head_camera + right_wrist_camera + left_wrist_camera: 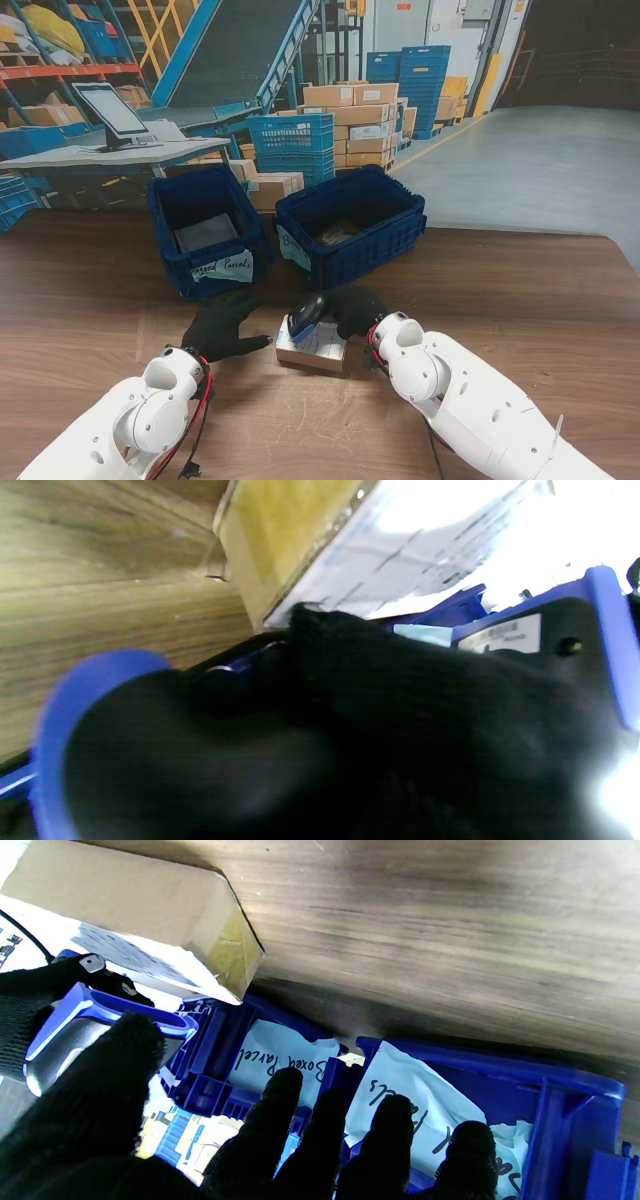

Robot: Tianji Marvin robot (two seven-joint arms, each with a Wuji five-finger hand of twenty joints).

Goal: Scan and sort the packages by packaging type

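A small cardboard box [315, 346] with a white label lies flat on the wooden table between my two hands. My right hand [352, 310], in a black glove, is shut on a blue and black barcode scanner [305, 314] held over the box. The box [295, 545] and the scanner [575, 630] fill the right wrist view. My left hand [220, 326] hovers open above the table just left of the box, fingers spread. In the left wrist view the box [150, 935] and the scanner [95, 1025] show beyond my fingers [280, 1120].
Two blue crates stand farther from me. The left crate [165, 215] holds a grey parcel [205, 233] and has a handwritten label. The right crate [400, 240] has something dark inside. Both labelled crate fronts [280, 1060] show in the left wrist view.
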